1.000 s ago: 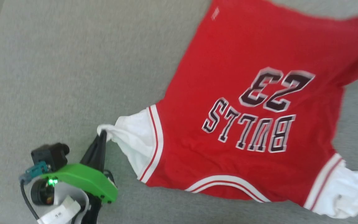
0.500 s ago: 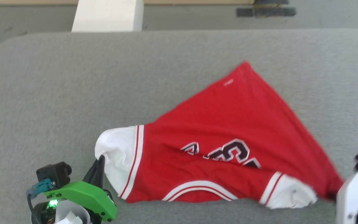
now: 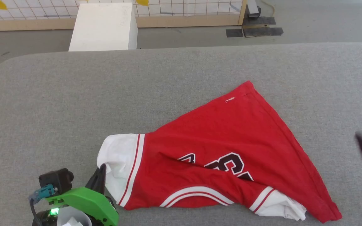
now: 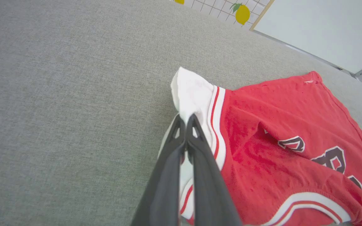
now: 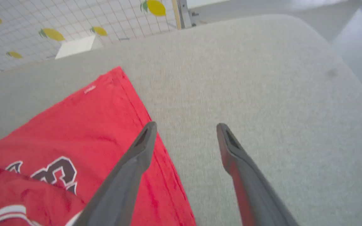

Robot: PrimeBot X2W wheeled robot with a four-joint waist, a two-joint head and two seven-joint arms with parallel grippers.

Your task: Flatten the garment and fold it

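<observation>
Fabric of the white sleeve is nipped in the left pincer, whose fingers are pressed together on the cuff at the near left of the grey worktop; from that grip the garment runs off to the right, lying on the worktop print side up but doubled over on a slant, so that a ridge crosses the chest and the black-and-white print shows only in part; the other sleeve is bunched at the near right, half under the red cloth; the right pincer hangs spread wide and empty over bare worktop just beside the red side edge; farther off, the far corner of the red cloth comes to a point, flat on the surface; beyond the worktop stand a white box and a gridded panel.

Risks, as I judge them: a pull from the left alone would drag the whole garment rather than spread it, and deepen the slanted ridge; the hold is on a thin bit of cuff, which could slip out or stretch under a hard tug; the right pincer, coming down on the doubled edge, might catch two layers at once, or the tucked sleeve, and lock the fold in instead of opening it.
</observation>
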